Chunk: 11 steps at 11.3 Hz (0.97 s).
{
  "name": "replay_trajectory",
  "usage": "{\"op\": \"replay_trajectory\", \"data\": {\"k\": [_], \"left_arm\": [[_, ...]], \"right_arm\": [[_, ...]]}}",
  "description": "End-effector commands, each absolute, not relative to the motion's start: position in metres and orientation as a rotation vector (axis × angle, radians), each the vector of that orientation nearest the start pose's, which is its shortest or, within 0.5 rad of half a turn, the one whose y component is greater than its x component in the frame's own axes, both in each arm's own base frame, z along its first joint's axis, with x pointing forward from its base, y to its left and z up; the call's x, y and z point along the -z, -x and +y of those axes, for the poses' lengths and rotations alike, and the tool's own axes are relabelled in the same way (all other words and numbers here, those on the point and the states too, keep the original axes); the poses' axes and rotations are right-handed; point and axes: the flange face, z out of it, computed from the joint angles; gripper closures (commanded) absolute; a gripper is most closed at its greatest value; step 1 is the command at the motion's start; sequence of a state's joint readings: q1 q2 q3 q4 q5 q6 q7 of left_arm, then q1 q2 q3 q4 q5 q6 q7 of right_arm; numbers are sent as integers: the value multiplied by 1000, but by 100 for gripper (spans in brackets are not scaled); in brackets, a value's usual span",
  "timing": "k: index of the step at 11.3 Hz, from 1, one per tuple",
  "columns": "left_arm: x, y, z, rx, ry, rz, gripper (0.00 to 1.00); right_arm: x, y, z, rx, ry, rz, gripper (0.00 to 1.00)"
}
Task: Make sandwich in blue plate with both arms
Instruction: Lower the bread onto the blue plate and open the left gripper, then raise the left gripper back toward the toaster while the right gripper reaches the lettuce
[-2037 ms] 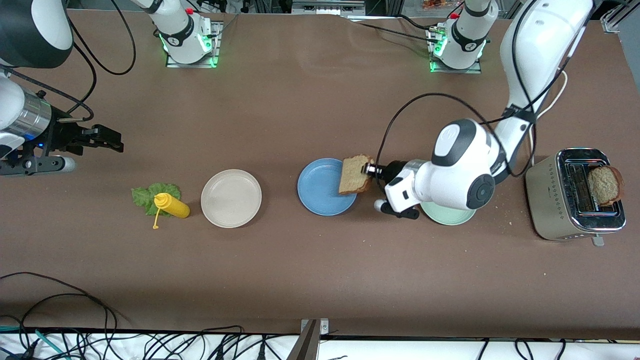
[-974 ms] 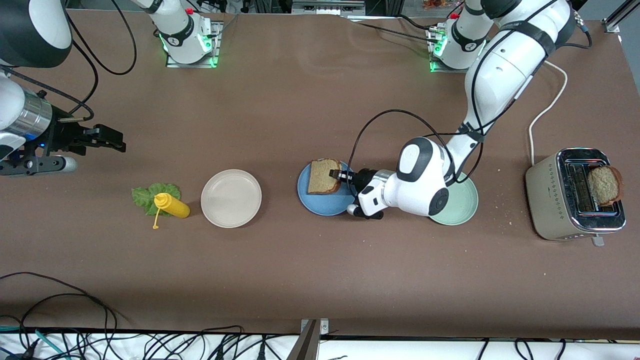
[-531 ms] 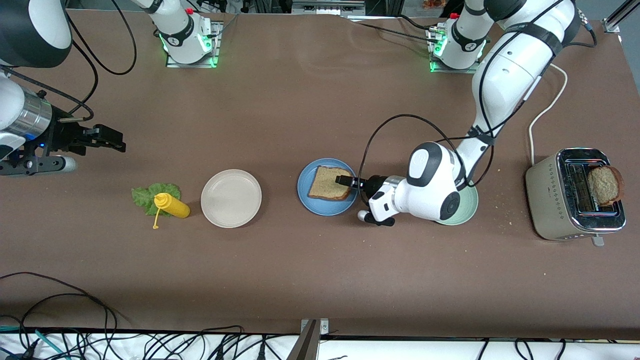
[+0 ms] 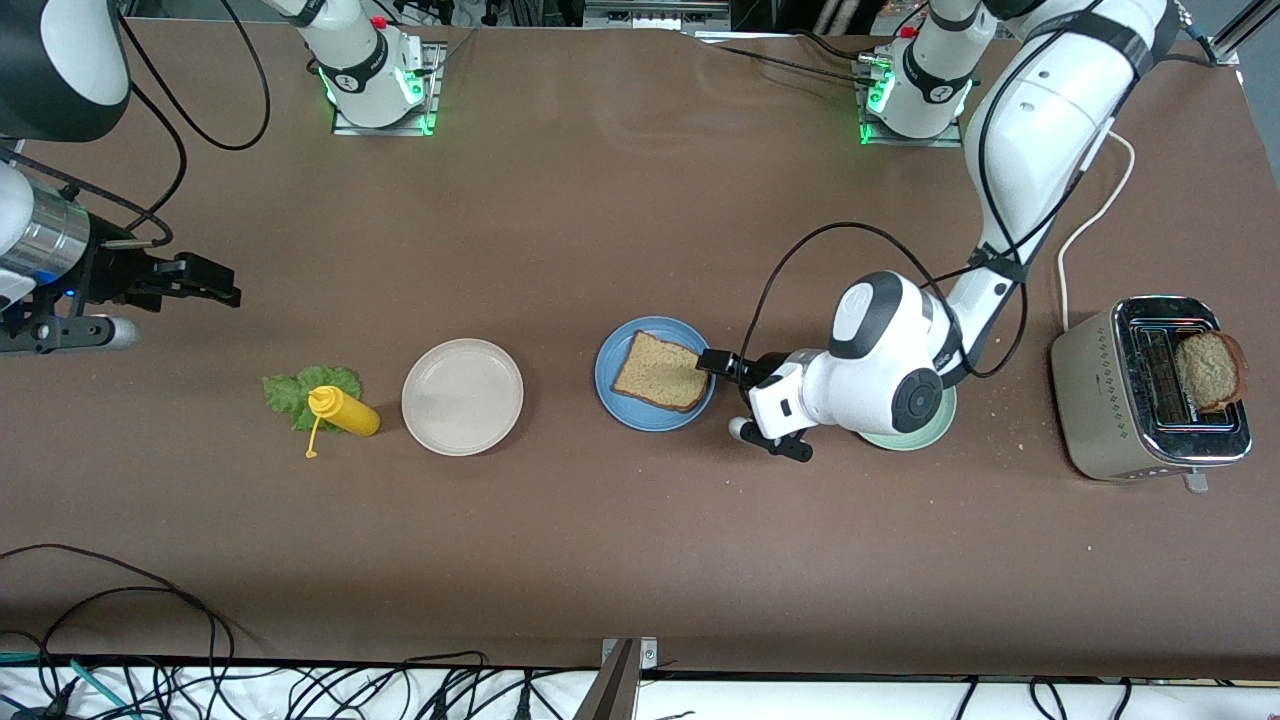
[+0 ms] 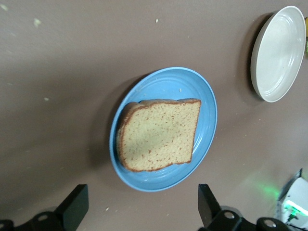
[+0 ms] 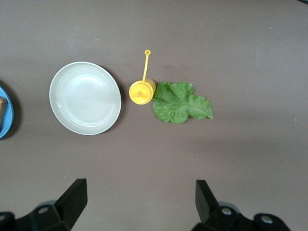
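With my left gripper [image 4: 712,360] jaws spread wide and empty beside the blue plate [image 4: 612,385], the bread slice [image 4: 660,371] I gripped a second ago now lies flat on it. My right gripper [image 4: 205,281] waits, jaws open, above the surface.

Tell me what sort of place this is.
Likely a robotics lab set up as a mock kitchen: two arm bases bolted to a brown table, loose cables along its edge, and a toaster beside plates.

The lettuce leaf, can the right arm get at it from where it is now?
Probably yes: the right gripper is open, and the lettuce leaf lies uncovered, though the yellow bottle touches its edge.
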<state>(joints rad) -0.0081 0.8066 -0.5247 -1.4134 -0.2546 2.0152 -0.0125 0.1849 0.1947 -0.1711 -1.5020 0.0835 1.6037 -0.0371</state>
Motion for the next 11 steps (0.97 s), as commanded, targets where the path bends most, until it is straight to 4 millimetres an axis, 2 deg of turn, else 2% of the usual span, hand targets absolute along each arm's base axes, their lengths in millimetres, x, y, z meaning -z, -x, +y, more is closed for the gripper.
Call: {"op": "replay_trajectory", "data": {"k": [1, 4, 6, 9, 11], "left_arm": [[-340, -647, -275, 270, -2719, -465, 0], [-416, -645, -232, 186, -2914, -528, 0], [-463, -633, -204, 189, -3036, -553, 0], [-520, -620, -183, 141, -3152, -548, 0], [-552, -623, -154, 68, -3165, -464, 0]], "right_arm": [[-544, -620, 12, -112, 3090, -45, 0], [-539, -627, 9, -80, 3150, -58, 0], [-539, -627, 9, -78, 3149, -85, 0], [-536, -628, -1, -82, 3140, -151, 0], [-529, -632, -3, -75, 3147, -145, 0]]}}
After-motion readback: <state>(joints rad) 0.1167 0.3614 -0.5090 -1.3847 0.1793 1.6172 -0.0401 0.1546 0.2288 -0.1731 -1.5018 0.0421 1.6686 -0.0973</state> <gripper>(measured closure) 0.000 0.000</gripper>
